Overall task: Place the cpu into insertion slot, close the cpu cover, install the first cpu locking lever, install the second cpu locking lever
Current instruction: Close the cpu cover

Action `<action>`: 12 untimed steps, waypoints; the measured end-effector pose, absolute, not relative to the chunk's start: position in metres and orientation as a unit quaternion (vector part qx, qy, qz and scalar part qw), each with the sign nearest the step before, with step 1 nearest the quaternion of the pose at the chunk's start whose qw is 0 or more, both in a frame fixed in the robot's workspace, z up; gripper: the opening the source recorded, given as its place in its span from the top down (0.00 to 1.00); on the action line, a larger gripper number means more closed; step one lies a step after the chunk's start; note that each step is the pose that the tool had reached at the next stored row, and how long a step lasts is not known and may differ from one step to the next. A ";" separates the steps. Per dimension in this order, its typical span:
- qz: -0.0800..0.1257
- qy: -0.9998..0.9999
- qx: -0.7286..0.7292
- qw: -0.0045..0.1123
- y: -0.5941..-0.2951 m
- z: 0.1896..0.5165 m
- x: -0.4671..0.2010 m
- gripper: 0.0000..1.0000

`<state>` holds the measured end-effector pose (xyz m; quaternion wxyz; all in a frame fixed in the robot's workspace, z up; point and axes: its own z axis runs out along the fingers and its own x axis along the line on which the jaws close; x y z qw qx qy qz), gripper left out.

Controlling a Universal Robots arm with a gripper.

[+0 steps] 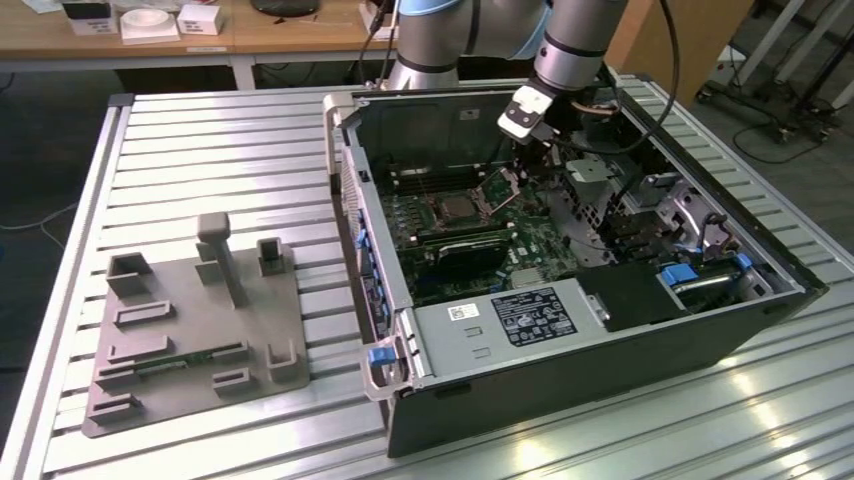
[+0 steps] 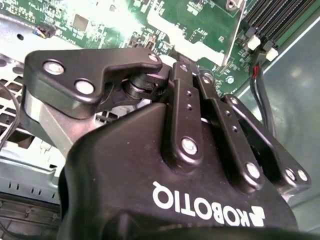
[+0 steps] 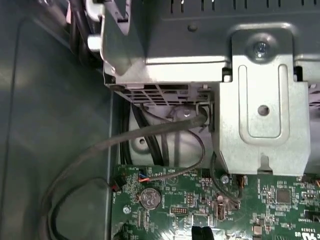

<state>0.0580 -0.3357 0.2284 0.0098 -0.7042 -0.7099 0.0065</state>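
Silver metal slats make the counter [image 1: 200, 150]. On it sits a big black computer case [image 1: 601, 360], open on top, with a grey block [image 1: 200, 320] on the exterior view's left. The robot arm [image 1: 587, 40] reaches down into the far end of the case. Its black fingers [image 2: 115, 62] look pressed together, close above the green board [image 1: 534, 245]. The cpu cover [image 1: 503, 188] stands tilted up. The small cpu [image 1: 447, 210] lies in the insertion slot [image 1: 424, 208] just beside it.
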 end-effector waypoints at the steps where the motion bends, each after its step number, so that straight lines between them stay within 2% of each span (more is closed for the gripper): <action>1: 0.007 -0.710 -0.704 0.010 -0.336 0.228 0.058 0.89; 12: 0.007 -0.710 -0.704 0.011 -0.336 0.227 0.054 0.89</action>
